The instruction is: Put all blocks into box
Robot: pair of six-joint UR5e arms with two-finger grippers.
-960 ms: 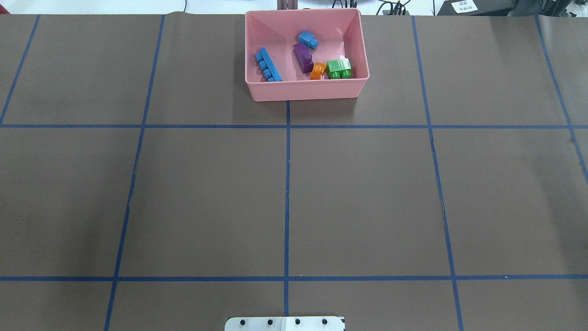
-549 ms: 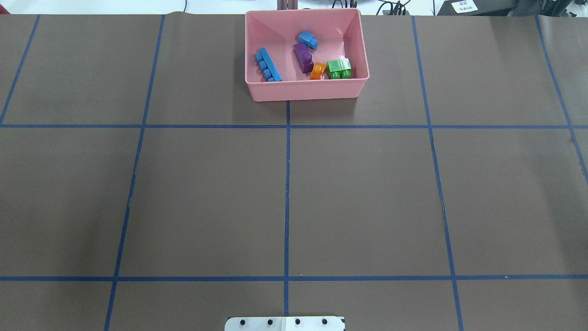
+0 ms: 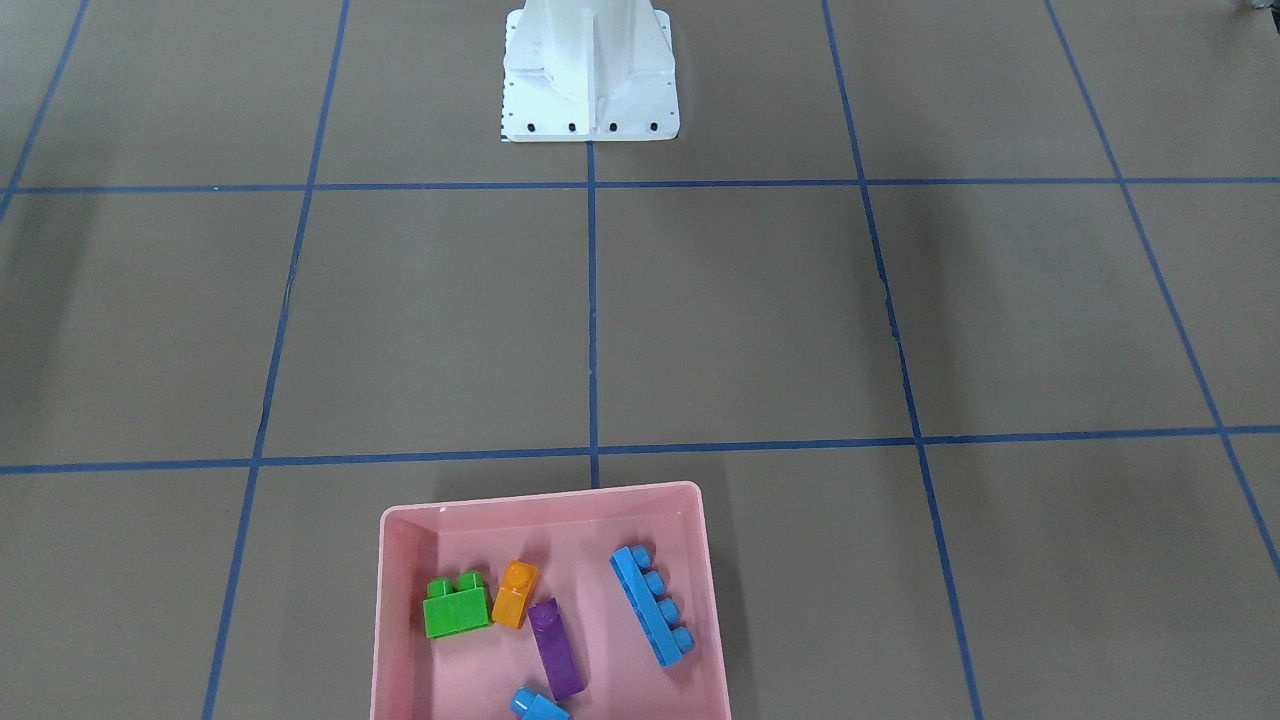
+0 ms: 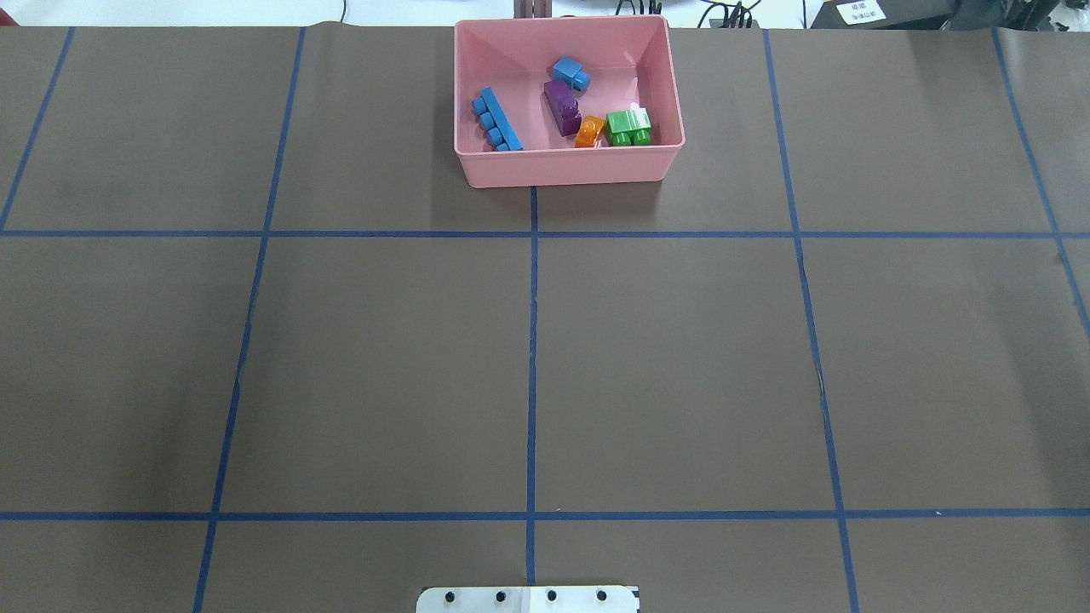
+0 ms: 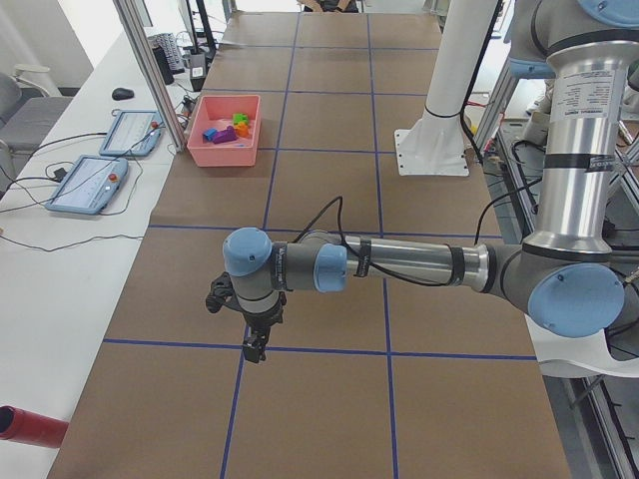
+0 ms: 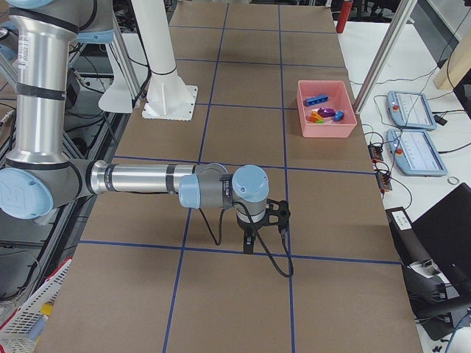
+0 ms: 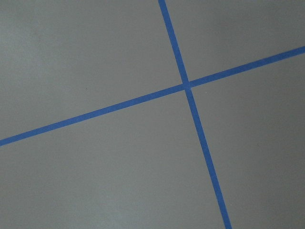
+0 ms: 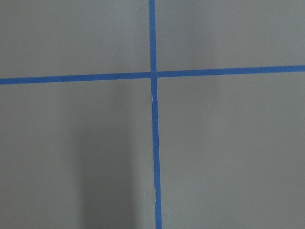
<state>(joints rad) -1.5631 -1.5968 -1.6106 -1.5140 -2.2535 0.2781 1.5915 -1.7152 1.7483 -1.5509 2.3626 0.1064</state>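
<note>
The pink box (image 4: 562, 168) stands at the table's far edge, near the middle. All the blocks lie inside it: long blue (image 4: 496, 119), small blue (image 4: 570, 73), purple (image 4: 562, 107), orange (image 4: 589, 131) and green (image 4: 629, 127). The box also shows in the front view (image 3: 400, 620). My left gripper (image 5: 255, 344) hangs well above the table far from the box, seen only in the left side view. My right gripper (image 6: 250, 241) hangs likewise, seen only in the right side view. I cannot tell whether the left one is open or shut; the right one is open. Both wrist views show only bare mat and tape lines.
Blue tape lines divide the brown mat into squares. The white robot base (image 4: 528, 599) sits at the near edge. Control pendants (image 5: 88, 185) lie on a side table beyond the box, and a red cylinder (image 5: 30, 424) lies off the mat's corner.
</note>
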